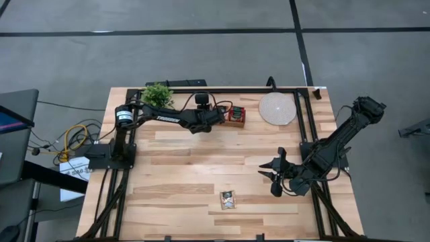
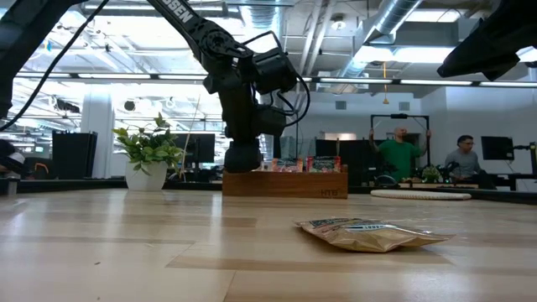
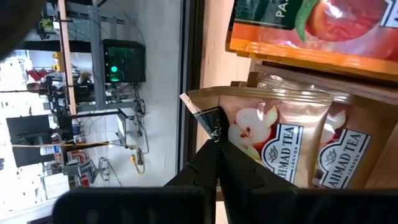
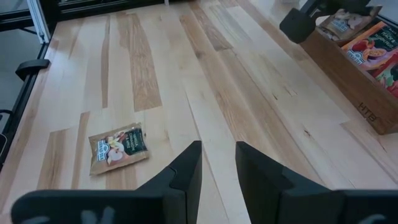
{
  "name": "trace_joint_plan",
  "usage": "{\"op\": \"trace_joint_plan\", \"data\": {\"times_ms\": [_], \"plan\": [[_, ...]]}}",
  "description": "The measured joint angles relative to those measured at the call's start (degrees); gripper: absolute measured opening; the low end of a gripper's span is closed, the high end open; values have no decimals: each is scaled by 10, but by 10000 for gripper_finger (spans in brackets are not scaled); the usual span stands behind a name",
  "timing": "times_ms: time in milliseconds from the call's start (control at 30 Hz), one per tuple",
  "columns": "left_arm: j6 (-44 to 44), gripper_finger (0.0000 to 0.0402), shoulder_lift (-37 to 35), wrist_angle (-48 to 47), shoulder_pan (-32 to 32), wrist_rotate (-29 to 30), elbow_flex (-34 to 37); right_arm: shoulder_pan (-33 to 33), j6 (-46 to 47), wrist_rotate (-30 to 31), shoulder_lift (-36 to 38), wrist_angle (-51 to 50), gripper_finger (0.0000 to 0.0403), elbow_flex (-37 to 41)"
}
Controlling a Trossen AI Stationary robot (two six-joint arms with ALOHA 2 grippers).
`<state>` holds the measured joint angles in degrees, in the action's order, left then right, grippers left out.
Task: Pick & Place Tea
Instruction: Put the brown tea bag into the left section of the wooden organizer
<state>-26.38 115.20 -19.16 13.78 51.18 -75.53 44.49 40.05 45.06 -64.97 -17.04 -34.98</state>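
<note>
The left gripper (image 1: 222, 115) reached into the wooden tray (image 1: 236, 122) near the table's (image 1: 181, 188) far edge, its dark fingers (image 3: 208, 165) pinched together on the top corner of a pale tan tea sachet (image 3: 267, 140) standing upright in the tray. A second sachet of the same print (image 3: 339, 155) stood just behind it, and a red-orange one (image 3: 311, 28) filled the neighbouring compartment. In the right wrist view the tray showed as a brown rectangular box with upright packets in tan and red-orange.

One loose tea sachet (image 1: 228, 199) — flat, square, crinkled foil with a dark band — lay alone on the pale plank tabletop, at about seven o'clock from the right gripper (image 1: 269, 176) and well apart from it. That gripper hovered above the wood at the table's right side, its two fingers parted around nothing.

At the far edge, a round pale disc (image 1: 277, 108) lay at three o'clock from the tray, and a small green potted plant (image 1: 158, 95) stood at nine o'clock from it.
</note>
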Motion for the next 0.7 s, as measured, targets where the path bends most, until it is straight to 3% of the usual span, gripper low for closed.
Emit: {"op": "trace_joint_plan", "data": {"times_ms": [433, 700], "plan": [[4, 2, 0, 0, -8, -7, 0, 0, 0, 0, 0, 0, 90, 0], [4, 66, 0, -4, -8, -10, 0, 0, 0, 0, 0, 0, 90, 0]]}}
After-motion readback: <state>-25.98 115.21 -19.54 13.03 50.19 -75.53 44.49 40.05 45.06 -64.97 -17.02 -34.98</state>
